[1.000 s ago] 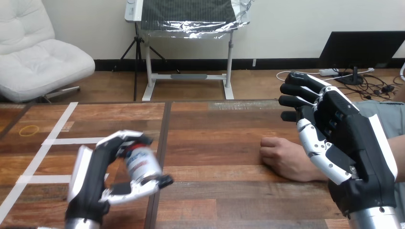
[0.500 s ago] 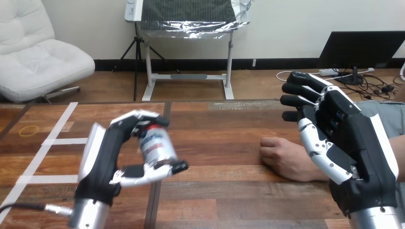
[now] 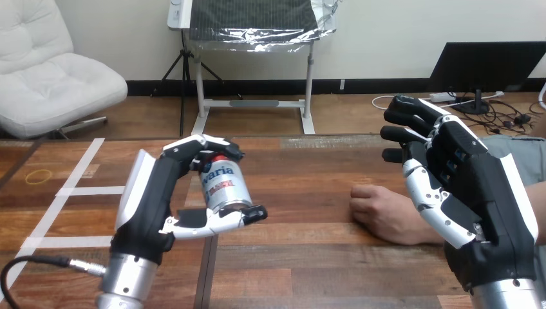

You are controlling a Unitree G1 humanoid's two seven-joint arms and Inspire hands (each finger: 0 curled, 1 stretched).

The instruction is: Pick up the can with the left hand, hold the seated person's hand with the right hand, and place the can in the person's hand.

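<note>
My left hand (image 3: 151, 199) is raised over the table's left half with its fingers and thumb curled round a small silver can (image 3: 224, 183) with a red and blue label, held nearly upright. The person's hand (image 3: 381, 211) rests on the table at the right as a loose fist, knuckles pointing left. My right hand (image 3: 465, 187) hovers just right of and above that fist with its fingers bent and pointing left. I see no finger of it curled round the person's hand. The gap between the can and the fist is roughly a hand's width.
White tape strips (image 3: 77, 190) cross the wooden table (image 3: 302, 257) at the far left. A yellow rubber band (image 3: 38, 176) lies near the left edge. A dark seam (image 3: 216, 212) runs down the table beneath the can.
My left hand has risen and moved right and forward with the can, which has turned more upright. My right hand and the person's fist have stayed put.
</note>
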